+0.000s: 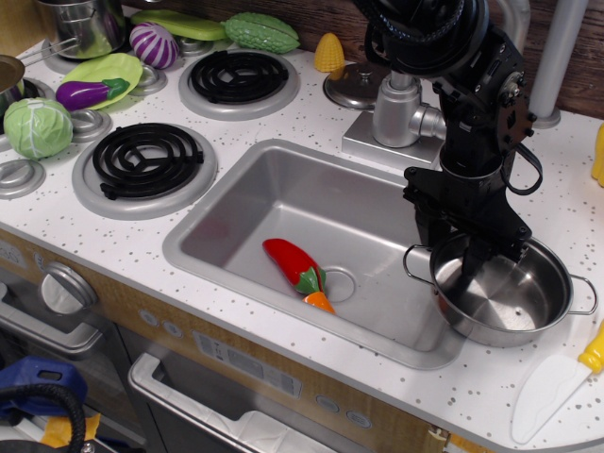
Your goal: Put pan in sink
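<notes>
Observation.image view, left to right: far left on the white speckled surface (pixel 283 373) sits a green cabbage (pixel 36 126), with a purple eggplant (pixel 87 93) on a light green plate (pixel 118 67) behind it and a steel pot (pixel 85 24) in the back corner. Near the pot – a purple-white onion (pixel 154 44), then a bumpy green gourd (pixel 261 32) along the back edge. Two black coil burners (pixel 146 159) (pixel 237 75) lie between these and the basin. A yellow corn piece (pixel 329 53) stands behind, near the faucet (pixel 401 90).

Middle: the sink (pixel 283 212), grey, holds a red pepper (pixel 295 266) lying next to the drain.

Right: the pan (pixel 510 300) rests on the sink's right rim, its left part over the basin, the rest over the counter, upright, one wire handle toward the basin and one pointing away. The black hand (pixel 453 247) comes down from above at the pan's left rim – one finger outside the wall, the other inside the pan, jaws narrowed across the rim; cannot tell if they actually pinch it. Far right, a white spatula with a yellow handle (pixel 557 377) lies just beside the pan.
</notes>
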Controlling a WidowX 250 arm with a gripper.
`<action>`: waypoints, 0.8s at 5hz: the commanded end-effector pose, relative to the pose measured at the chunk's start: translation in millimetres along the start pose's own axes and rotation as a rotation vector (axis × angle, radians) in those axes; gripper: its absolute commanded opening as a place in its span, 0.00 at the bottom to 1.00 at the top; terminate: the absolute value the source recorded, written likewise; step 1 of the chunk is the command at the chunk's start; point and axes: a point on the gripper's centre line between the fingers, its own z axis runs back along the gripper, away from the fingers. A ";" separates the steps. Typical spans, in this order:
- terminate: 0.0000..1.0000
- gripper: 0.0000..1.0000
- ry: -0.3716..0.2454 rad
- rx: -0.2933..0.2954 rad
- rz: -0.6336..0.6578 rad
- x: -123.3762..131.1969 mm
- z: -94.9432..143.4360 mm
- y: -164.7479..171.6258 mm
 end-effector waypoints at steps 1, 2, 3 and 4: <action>0.00 0.00 0.017 0.010 -0.022 8.7 24.6 5.7; 0.00 0.00 0.088 0.044 -0.075 9.3 53.7 30.0; 0.00 0.00 0.107 0.048 -0.155 7.7 67.3 69.6; 0.00 0.00 0.094 0.072 -0.243 4.1 65.7 114.4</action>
